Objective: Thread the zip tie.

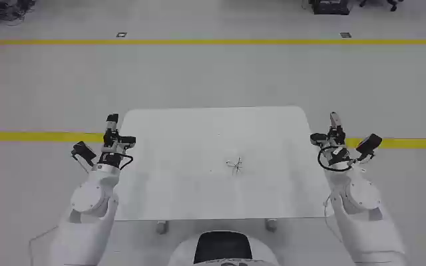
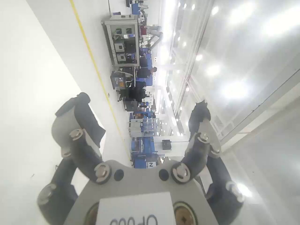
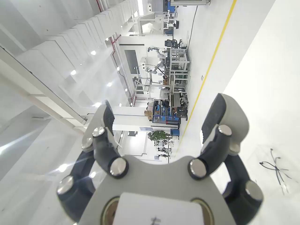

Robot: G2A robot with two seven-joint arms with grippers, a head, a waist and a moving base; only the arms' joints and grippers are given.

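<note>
Grey workshop floor (image 1: 213, 80) surrounds one white surface (image 1: 200, 133), and we count two yellow lines on that floor: one (image 1: 213, 41) well beyond the surface's far edge, and one (image 1: 40, 136) passing behind the surface at the level of the two hands. Two small dark floor plates (image 1: 121, 34) sit just beyond the farther line. Two casters (image 1: 162, 227) show under the surface's near edge.

Task item: one small cluster of thin black zip ties (image 1: 234, 165) lies flat near the middle of the surface, slightly toward the right arm's side. In the right wrist view the cluster (image 3: 276, 168) shows as crossed strands on the white top. We make out at least three strands, but cannot give an exact count because they overlap.

Hands, two counted:
- The left hand (image 1: 111, 123) stands just off the surface's left edge, well apart from the zip ties. Its own wrist view shows this hand (image 2: 140, 104) released, both fingers spread wide with nothing between them.
- The right hand (image 1: 335, 123) stands just off the right edge, likewise well apart from the zip ties. Its wrist view shows it (image 3: 164, 101) released, two fingers spread and nothing held.

Neither hand touches the surface or the zip ties.
</note>
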